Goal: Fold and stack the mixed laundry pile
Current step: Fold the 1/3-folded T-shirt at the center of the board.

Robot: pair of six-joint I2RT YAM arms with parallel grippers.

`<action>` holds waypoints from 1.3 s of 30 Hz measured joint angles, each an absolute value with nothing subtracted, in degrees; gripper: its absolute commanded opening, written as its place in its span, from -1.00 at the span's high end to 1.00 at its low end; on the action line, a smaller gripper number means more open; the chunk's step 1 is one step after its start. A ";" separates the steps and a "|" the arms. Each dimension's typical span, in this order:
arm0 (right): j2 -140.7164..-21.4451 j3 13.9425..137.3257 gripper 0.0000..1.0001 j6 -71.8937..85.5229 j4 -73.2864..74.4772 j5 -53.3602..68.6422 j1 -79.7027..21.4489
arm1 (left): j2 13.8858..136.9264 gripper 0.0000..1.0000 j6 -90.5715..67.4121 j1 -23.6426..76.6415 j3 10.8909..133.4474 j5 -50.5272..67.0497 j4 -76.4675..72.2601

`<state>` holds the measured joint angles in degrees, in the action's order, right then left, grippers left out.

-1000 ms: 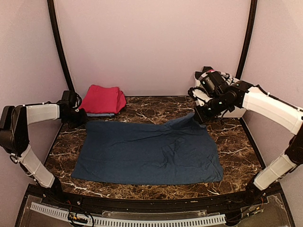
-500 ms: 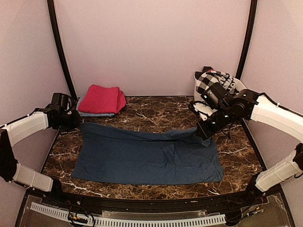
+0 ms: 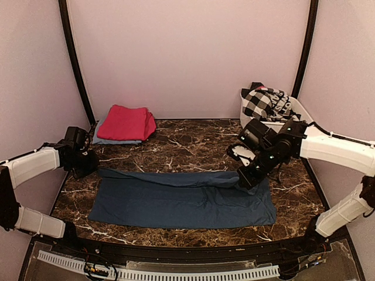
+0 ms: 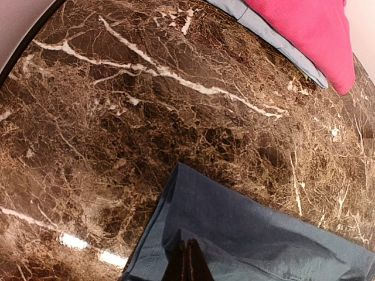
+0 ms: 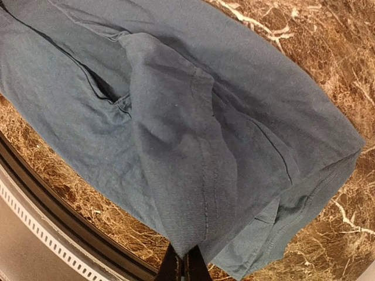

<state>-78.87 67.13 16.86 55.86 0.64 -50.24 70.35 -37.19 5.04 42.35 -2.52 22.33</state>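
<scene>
Evidently the left end effector (image 4: 187, 264) and right end effector (image 5: 184, 264) clenched the large navy-blue cloth sheet (image 3: 181, 199); its held corners needed landing squarely, together.

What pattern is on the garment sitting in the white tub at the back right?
Black-and-white checks on the garment; the top external view shows it best.

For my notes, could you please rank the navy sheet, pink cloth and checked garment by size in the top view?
1. navy sheet, largest.
2. pink cloth and checked garment: alike, garment partly hidden, so unranked.
</scene>
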 measured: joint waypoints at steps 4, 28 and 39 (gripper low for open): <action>-80.99 66.76 1.00 17.96 56.40 1.50 -50.26 | 70.35 1.00 -37.21 5.04 42.35 -2.76 22.59; -87.90 64.20 1.00 18.55 58.76 9.26 -52.51 | 69.25 1.00 -36.75 5.04 40.71 -3.73 24.29; -90.76 63.29 0.63 18.46 60.07 11.16 -53.52 | 71.20 0.28 -37.60 5.04 37.01 -4.05 24.49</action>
<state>-90.76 63.29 18.46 60.07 11.16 -53.52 71.20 -37.60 5.04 37.01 -4.05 24.49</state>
